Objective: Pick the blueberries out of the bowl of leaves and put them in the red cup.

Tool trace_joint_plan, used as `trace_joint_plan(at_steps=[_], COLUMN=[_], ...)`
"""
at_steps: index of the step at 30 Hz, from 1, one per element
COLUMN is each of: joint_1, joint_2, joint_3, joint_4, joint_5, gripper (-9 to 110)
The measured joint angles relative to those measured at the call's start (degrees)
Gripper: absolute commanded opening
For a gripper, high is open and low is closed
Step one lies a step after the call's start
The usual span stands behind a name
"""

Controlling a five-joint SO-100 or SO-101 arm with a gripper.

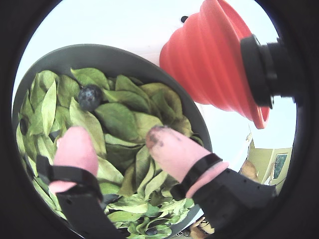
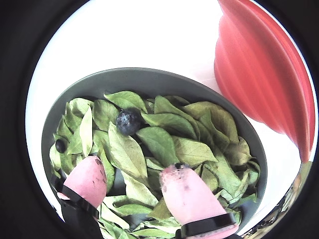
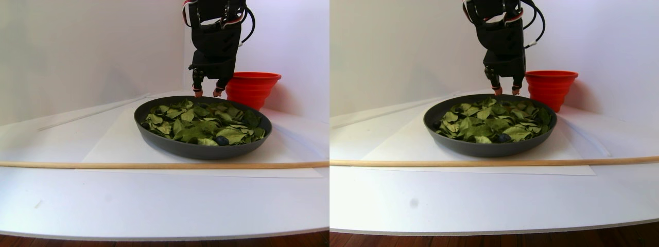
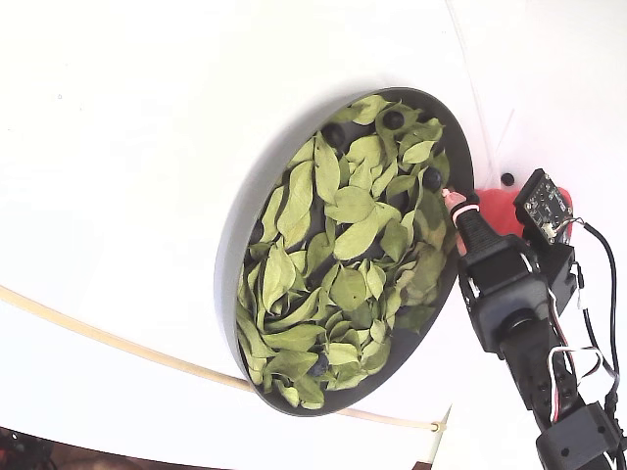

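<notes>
My gripper (image 1: 117, 134) is open with nothing between its pink fingertips (image 2: 89, 172), and it hovers just above the leaves (image 2: 159, 142). The dark grey bowl (image 3: 195, 149) is full of light green leaves. One blueberry (image 1: 89, 96) lies on the leaves just ahead of the left finger, and another blueberry (image 2: 61, 145) sits by the bowl's left wall. In the fixed view, further blueberries (image 4: 393, 119) show among the leaves near the rim. The red cup (image 1: 214, 55) stands right beside the bowl. In the stereo pair view the gripper (image 3: 206, 93) hangs over the bowl's far edge, next to the red cup (image 3: 252, 87).
A long thin wooden stick (image 3: 154, 165) lies across the white table in front of the bowl. A white sheet (image 3: 113, 144) lies under the bowl. A pale wall stands close behind the cup. The arm's body (image 4: 509, 304) hides most of the cup in the fixed view.
</notes>
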Motion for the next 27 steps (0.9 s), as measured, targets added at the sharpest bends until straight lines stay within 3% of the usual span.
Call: trace_joint_plan(at_steps=[27], joint_1=[-0.9], joint_2=[-9.4], joint_3=[-8.4], joint_4=[-3.7], joint_5=[0.0], gripper=[21])
